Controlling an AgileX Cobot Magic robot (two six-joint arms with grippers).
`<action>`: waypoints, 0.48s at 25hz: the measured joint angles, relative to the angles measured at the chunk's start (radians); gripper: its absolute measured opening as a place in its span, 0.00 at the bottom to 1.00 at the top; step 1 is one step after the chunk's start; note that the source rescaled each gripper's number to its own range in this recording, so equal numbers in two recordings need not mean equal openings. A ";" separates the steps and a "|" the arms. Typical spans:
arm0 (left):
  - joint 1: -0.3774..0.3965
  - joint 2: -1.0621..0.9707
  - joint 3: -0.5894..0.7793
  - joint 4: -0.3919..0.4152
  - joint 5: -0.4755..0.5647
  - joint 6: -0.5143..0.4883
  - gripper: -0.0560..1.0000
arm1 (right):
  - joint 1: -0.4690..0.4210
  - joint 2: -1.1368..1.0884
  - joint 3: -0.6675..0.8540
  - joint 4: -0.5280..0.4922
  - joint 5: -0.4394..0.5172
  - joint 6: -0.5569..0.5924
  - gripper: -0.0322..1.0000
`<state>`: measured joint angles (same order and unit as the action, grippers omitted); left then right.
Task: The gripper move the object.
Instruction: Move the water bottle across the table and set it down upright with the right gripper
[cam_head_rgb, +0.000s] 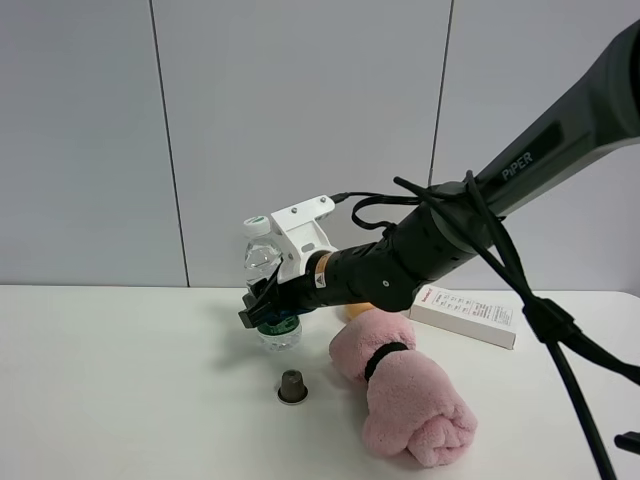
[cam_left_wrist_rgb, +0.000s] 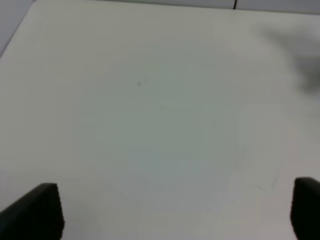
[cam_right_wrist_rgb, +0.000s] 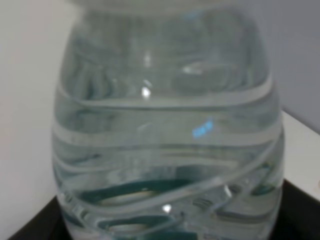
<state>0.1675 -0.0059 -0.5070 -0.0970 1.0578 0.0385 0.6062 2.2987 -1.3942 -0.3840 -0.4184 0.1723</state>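
Note:
The clear water bottle (cam_head_rgb: 263, 258) with a white-green cap stands left of centre in the exterior view and leans slightly left. Its base is at or just above the white table (cam_head_rgb: 120, 380); I cannot tell which. My right gripper (cam_head_rgb: 266, 306), black with a white bracket, reaches across the middle and is shut on the bottle's green-labelled lower part. In the right wrist view the bottle (cam_right_wrist_rgb: 165, 140) fills the picture, with black fingers (cam_right_wrist_rgb: 35, 231) at its sides. My left gripper (cam_left_wrist_rgb: 175, 212) is open and empty over bare table, its fingertips (cam_left_wrist_rgb: 37, 210) far apart.
A pink rolled towel (cam_head_rgb: 405, 395) with a black band lies right of the bottle. A small white box (cam_head_rgb: 465, 313) lies behind it. A small brown capsule (cam_head_rgb: 292, 386) sits in front of the bottle. Black cables (cam_head_rgb: 545, 315) hang from the right arm.

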 joint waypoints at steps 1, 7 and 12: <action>0.000 0.000 0.000 0.000 0.000 0.000 1.00 | 0.000 0.000 0.000 0.000 -0.002 0.000 0.04; 0.000 0.000 0.000 0.000 0.000 0.000 1.00 | 0.000 -0.003 0.000 0.000 0.007 0.016 0.04; 0.000 0.000 0.000 0.000 0.000 0.000 1.00 | 0.000 -0.053 -0.002 -0.002 0.091 0.114 0.72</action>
<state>0.1675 -0.0059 -0.5070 -0.0970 1.0578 0.0385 0.6062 2.2458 -1.3961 -0.3863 -0.3277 0.2865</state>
